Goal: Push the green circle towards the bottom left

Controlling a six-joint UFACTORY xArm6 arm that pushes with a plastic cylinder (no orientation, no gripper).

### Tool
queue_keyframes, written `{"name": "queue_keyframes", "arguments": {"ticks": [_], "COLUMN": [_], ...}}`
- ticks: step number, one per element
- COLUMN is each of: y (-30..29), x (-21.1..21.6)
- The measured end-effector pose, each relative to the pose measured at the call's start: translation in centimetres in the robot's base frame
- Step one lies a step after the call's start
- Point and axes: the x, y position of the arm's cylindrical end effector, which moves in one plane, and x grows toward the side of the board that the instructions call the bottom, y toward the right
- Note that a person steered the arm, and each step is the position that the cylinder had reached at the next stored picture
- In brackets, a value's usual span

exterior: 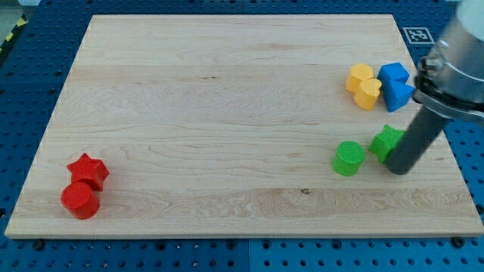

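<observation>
— What is seen of the surroundings and the surface?

— Pale wood makes up the table [227, 113], a rectangular board with fine grain running across the view. It is laid on a blue perforated base [30, 53] studded with rows of small holes, which is seen along all four edges. A black-and-white marker [417, 34] is fixed to that base just past the board's upper right corner, and a yellow-and-black striped strip is glimpsed at the view's top left corner.

— Where is the green circle placed?

— The green circle [349, 159] is found toward the view's right, below mid-height. Just beside it on the right a second green block [386, 141] is set, partly hidden, but its points show it is a star.

— And the rod?

— My tip [398, 170] is pressed down at the right of that second green block, seemingly touching it, with the green circle a little farther to the left. No fingers are carried by this arm, so no open or closed state can be told.

— What else is laid out?

— Near the upper right, two yellow blocks [364, 85], one heart-like, are clustered against two blue blocks [395, 85] to their right. At the bottom left, well apart from everything else, a red star [88, 171] is set touching a red cylinder [80, 199] below it.
</observation>
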Motion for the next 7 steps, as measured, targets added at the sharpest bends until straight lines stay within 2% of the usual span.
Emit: {"name": "queue_keyframes", "arguments": {"ticks": [1, 2, 3, 4, 7], "y": [-3.1, -6.6, -7.8, -11.3, -16.0], "x": [-0.9, 0.8, 0.8, 1.1, 1.5]}}
